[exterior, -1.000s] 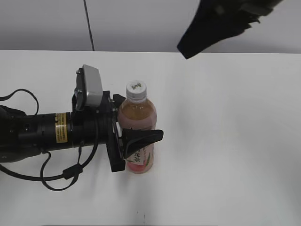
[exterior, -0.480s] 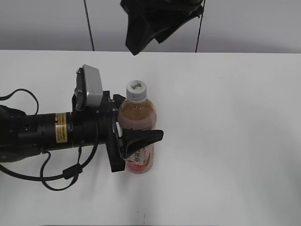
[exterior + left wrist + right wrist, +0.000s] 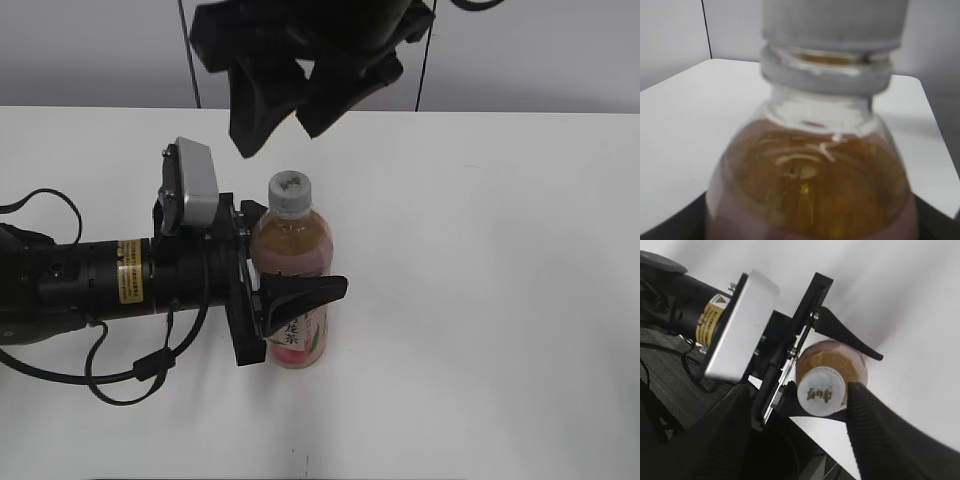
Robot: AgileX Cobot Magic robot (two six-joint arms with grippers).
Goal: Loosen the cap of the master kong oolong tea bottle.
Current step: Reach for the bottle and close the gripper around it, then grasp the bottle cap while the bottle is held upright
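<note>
The cap is white with a small dark mark on top; in the right wrist view the mark looks brownish gold. The master kong oolong tea bottle is clear, and the tea inside is pale amber. From close up in the left wrist view the tea looks deep gold. Its label is pink and white with black characters. The left gripper is black. Its arm is black too, with a yellow sticker. The camera box on it is silver grey. The right gripper is black. The table is white. The wall is pale grey with a thin dark line.
</note>
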